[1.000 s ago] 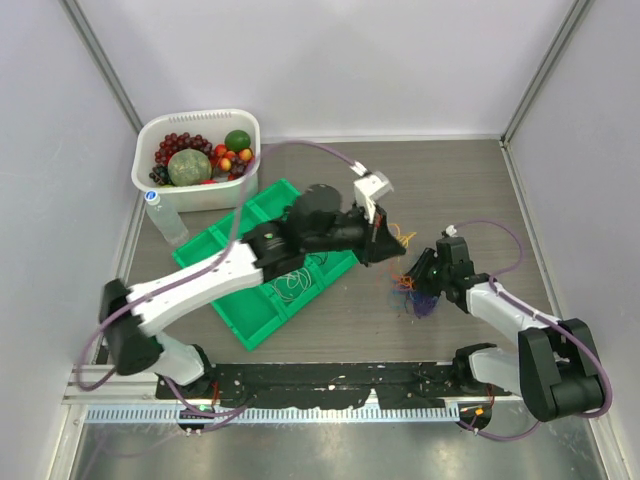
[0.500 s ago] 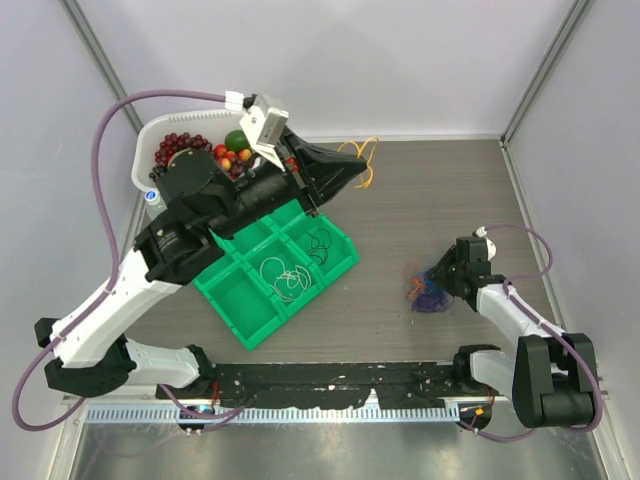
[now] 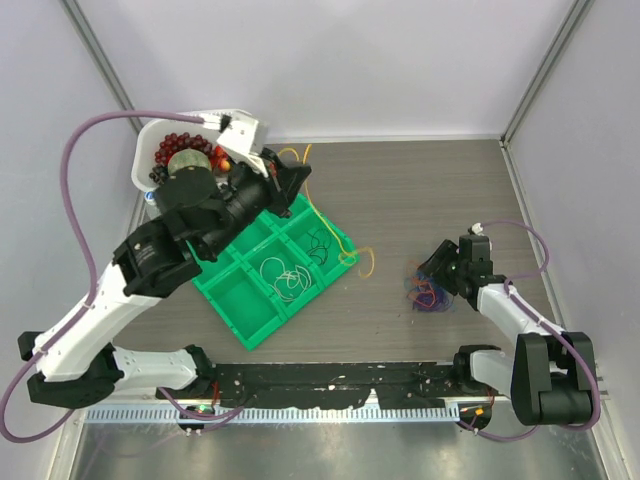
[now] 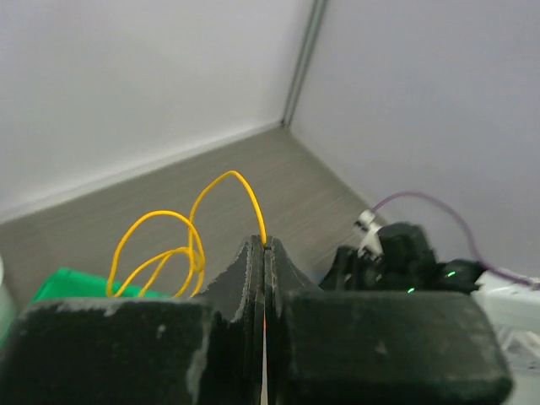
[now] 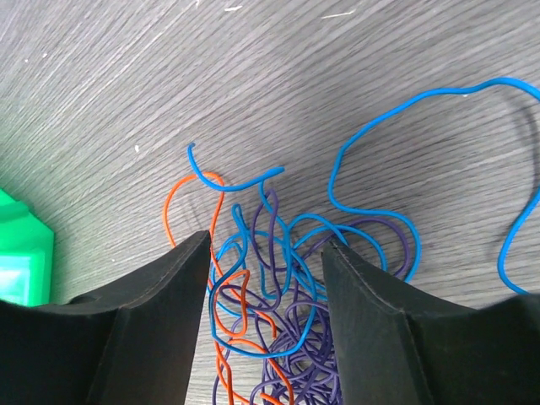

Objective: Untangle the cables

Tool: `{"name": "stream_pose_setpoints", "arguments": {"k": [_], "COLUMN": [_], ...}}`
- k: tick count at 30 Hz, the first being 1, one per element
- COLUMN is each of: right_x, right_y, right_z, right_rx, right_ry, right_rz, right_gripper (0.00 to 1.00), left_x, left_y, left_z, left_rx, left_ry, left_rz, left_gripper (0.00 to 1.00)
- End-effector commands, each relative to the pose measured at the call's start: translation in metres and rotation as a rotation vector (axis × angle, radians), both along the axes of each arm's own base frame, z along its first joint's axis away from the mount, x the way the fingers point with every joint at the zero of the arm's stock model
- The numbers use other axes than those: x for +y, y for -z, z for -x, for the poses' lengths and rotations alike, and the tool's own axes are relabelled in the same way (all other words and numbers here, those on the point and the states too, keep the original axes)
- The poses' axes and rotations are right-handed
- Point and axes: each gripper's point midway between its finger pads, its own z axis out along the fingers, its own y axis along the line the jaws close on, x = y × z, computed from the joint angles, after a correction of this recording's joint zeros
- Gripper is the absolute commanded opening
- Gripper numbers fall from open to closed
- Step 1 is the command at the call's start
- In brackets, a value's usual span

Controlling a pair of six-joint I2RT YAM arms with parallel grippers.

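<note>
1. Grey wood-grain table [image 3: 430,190]: my two arms are bolted at its near edge.
2. My left arm rears up high with the elbow bent. It reaches across the green tray [image 3: 235,300] towards the white tub [image 3: 150,150] of fruit in the far left corner.
3. My right arm lies low along the right side, its wrist dipped towards the tabletop.
4. The tray sits left of centre, turned on the diagonal. Thin wire loops [image 3: 285,275] lie in two of its compartments.
5. The tangle of cables [image 3: 425,295] [image 5: 304,354], purple, blue and orange, rests on the table right of centre. My right gripper [image 3: 438,266] [image 5: 266,245] straddles its edge with the jaws apart, gripping nothing.
6. My left gripper [image 3: 296,173] [image 4: 264,249] is pinched tight on the yellow cable [image 3: 365,262] [image 4: 229,174]. It arches above my fingertips and trails down past the tray's right corner.
</note>
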Motion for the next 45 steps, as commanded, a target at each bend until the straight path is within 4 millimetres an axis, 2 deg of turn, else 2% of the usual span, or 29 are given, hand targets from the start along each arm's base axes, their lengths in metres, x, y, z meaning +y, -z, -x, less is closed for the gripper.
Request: {"name": "stream_pose_setpoints", "arguments": {"k": [1,7,11,18,23,33,41,43,45], "right_x": [0.008,0.013,0.013,0.016,0.016,0.018,0.018,0.019,0.019], "right_y": [0.000,0.002,0.002,0.001,0.003,0.004,0.005,0.005,0.005], "right_z": [0.006,0.007,0.007,0.006,0.006,0.006,0.006,0.006,0.006], "right_rx": [-0.014,-0.008,-0.013,-0.013,-0.008,0.001,0.004,0.003,0.004], "right_ry": [-0.058,-0.077,-0.081,-0.093,-0.091,-0.102,-0.102,-0.107,-0.107], "right_rz": [-0.022,-0.027,-0.029,-0.031,-0.031,-0.033,-0.032,-0.029,-0.032], "right_gripper": [0.62,0.62,0.62,0.61,0.61,0.60,0.60,0.60,0.60], "left_x": [0.025,0.069,0.089,0.122,0.142,0.151,0.170,0.179,0.183], "left_y": [0.059,0.108,0.123,0.102,0.110,0.153,0.194,0.194,0.185], "left_z": [-0.021,-0.029,-0.021,-0.011,-0.006,-0.003,0.006,0.010,0.012], "left_rx": [0.116,0.208,0.241,0.218,0.238,0.309,0.422,0.428,0.418], "left_ry": [-0.195,-0.412,-0.453,-0.511,-0.578,-0.631,-0.735,-0.757,-0.750], "left_rz": [-0.119,-0.232,-0.258,-0.214,-0.260,-0.338,-0.333,-0.332,-0.298], "left_gripper": [0.00,0.00,0.00,0.00,0.00,0.00,0.00,0.00,0.00]}}
